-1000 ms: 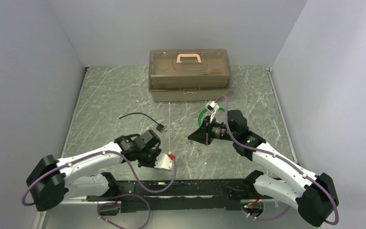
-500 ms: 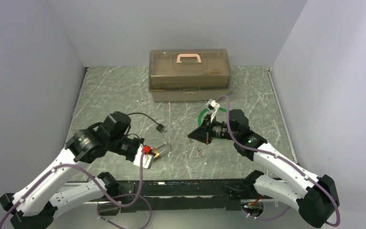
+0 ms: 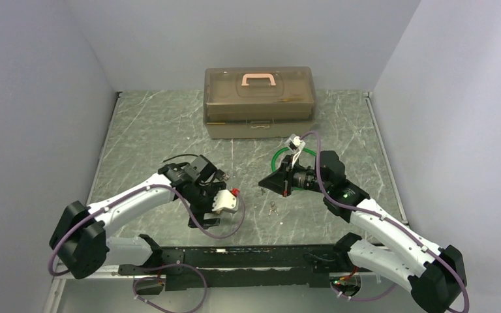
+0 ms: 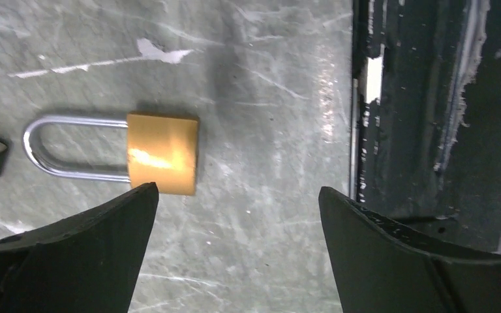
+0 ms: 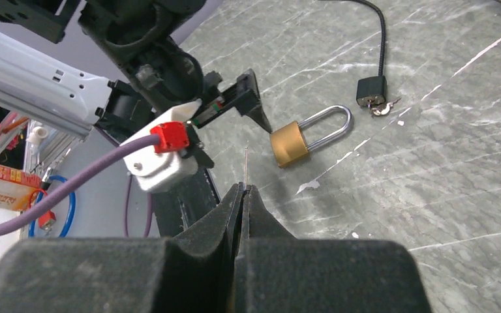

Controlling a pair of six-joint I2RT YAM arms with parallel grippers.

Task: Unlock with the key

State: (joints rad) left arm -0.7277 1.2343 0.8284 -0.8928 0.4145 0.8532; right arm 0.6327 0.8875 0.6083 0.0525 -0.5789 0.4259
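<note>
Lying flat on the grey bench (image 4: 267, 65), left of centre in the left wrist view: a brass padlock (image 4: 162, 154), its steel shackle (image 4: 31, 145) pointing toward the frame's left edge and seated in the body. Hanging just above it, released and spread wide with nothing held, the left gripper (image 4: 238, 190), one fingertip overlapping the body's lower edge. Clenched tight at lower middle of the right wrist view, the right gripper (image 5: 242, 190), a thin sliver (image 5: 246, 163) poking from its tips — possibly a key edge-on, impossible to say. Probably time to seize the lock: shift toward the frame's upper left, turn the wrist to close across the body's upper and lower edges — not along its length — and keep clear the end opposite the shackle, presumably the keyhole's.
</note>
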